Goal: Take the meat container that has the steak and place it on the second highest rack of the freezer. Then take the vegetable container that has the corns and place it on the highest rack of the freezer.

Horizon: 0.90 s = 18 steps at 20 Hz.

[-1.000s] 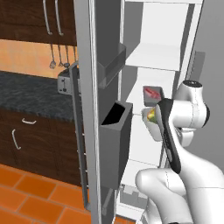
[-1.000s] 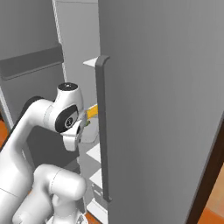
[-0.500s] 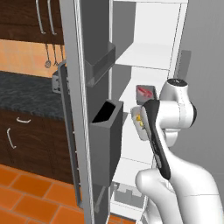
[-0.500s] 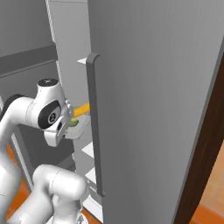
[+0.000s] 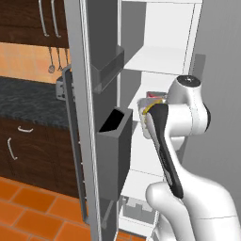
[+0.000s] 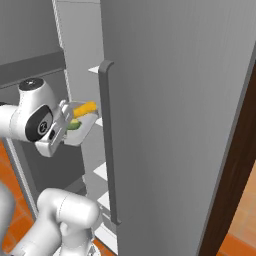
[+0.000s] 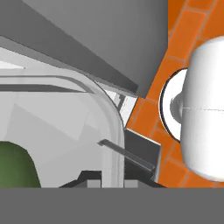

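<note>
One vegetable container [image 6: 81, 126] is up in the air in front of the open freezer [image 5: 160, 61], beside its white shelves. The gripper [image 6: 64, 121] is clenched on the rim of this tray at the end nearest the arm. Two corns lie in the tray: one yellow cob [image 6: 84, 108] along the far side and one green cob [image 6: 73, 126] nearer the gripper. In the hand view the pale rounded corner of the tray [image 7: 105, 109] fills the middle and the green cob [image 7: 15, 166] shows at the lower left.

One steak [image 5: 154, 95] shows as a small red piece on a white shelf inside the freezer, just behind the arm's round joint. The meat container under it is too hidden to make out.

One open freezer door [image 5: 89, 94] stands on the left, with two grey door bins, an upper one [image 5: 107, 70] and a lower one [image 5: 114, 141]. The closed grey door [image 6: 170, 100] on the right has one long handle [image 6: 108, 140], which stands just beside the tray. The floor [image 5: 28, 207] has orange tiles, and a dark counter [image 5: 23, 99] sits behind the open door
</note>
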Motion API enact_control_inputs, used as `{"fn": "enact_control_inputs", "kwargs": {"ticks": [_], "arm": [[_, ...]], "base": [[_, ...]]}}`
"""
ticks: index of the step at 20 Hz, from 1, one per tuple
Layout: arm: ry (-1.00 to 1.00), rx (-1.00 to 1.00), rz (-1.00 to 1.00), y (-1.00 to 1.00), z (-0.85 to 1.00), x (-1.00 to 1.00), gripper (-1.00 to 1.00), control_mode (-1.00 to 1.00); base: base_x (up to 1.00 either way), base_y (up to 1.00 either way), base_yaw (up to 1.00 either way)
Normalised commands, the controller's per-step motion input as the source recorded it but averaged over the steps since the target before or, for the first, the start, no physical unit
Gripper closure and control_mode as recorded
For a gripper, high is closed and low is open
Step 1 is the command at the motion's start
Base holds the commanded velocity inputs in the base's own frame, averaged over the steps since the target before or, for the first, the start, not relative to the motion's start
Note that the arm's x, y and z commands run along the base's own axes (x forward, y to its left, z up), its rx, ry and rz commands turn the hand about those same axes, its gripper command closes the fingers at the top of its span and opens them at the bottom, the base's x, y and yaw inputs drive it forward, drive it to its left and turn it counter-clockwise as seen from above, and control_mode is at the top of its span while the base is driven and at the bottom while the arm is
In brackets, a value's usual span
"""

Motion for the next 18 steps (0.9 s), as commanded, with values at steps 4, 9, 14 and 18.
{"fn": "enact_control_inputs", "kwargs": {"ticks": [4,9,14,18], "arm": [[-0.14,0.0,0.0,0.0,0.64,0.0,1.0,-1.0],[-0.19,0.0,0.0,0.01,0.44,0.0,1.0,-1.0],[-0.18,0.0,-0.01,0.02,0.53,0.07,1.0,-1.0],[-0.02,0.0,-0.07,0.09,0.54,0.49,1.0,-1.0]], "base": [[0.0,0.0,0.0],[0.0,0.0,0.0],[0.0,0.0,0.0],[0.0,0.0,0.0]]}}
